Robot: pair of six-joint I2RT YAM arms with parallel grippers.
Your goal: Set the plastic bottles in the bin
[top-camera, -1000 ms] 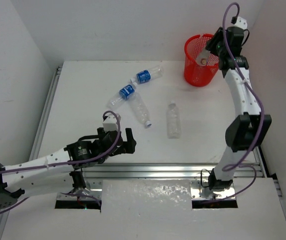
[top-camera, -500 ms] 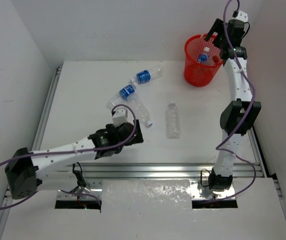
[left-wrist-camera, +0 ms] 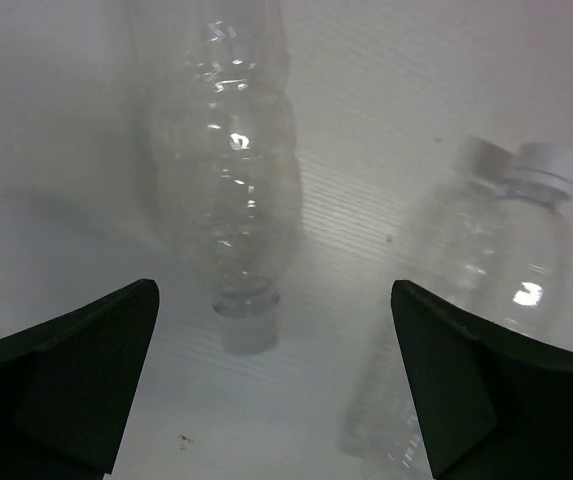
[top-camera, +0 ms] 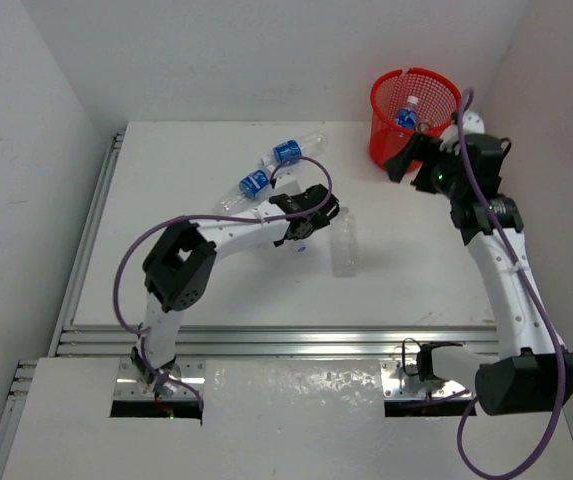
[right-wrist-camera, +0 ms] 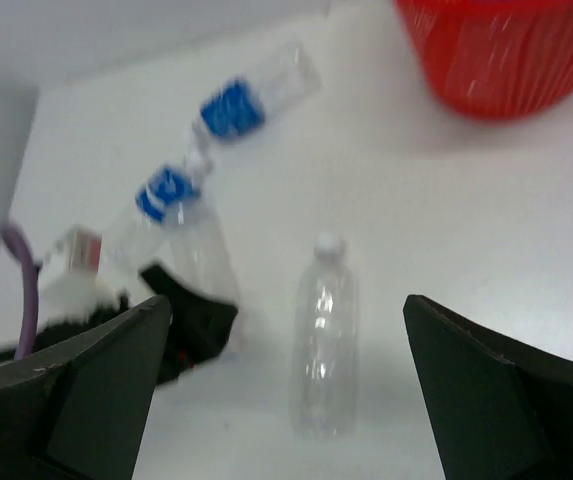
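Observation:
The red mesh bin [top-camera: 384, 105] stands at the back right, and a blue-labelled bottle [top-camera: 405, 116] lies inside it. Two more blue-labelled bottles [top-camera: 290, 151] [top-camera: 253, 183] lie at mid-table. One plain bottle [left-wrist-camera: 231, 160] lies with its cap toward my left gripper [left-wrist-camera: 271, 390], which hovers open just short of that cap. A second plain, white-capped bottle [top-camera: 346, 240] lies beside it, in front of the right finger [left-wrist-camera: 476, 380]. My right gripper [top-camera: 406, 160] hangs open and empty by the bin's near side, facing that bottle [right-wrist-camera: 324, 330].
White walls close in the table at the back and both sides. A metal rail [top-camera: 286, 340] runs along the near edge. In the right wrist view the left gripper [right-wrist-camera: 191, 325] sits just left of the plain bottle.
The right gripper opened over the bin, let a bottle fall in, then drew back and down toward the table. The left arm swung forward from the near left to the plain bottles.

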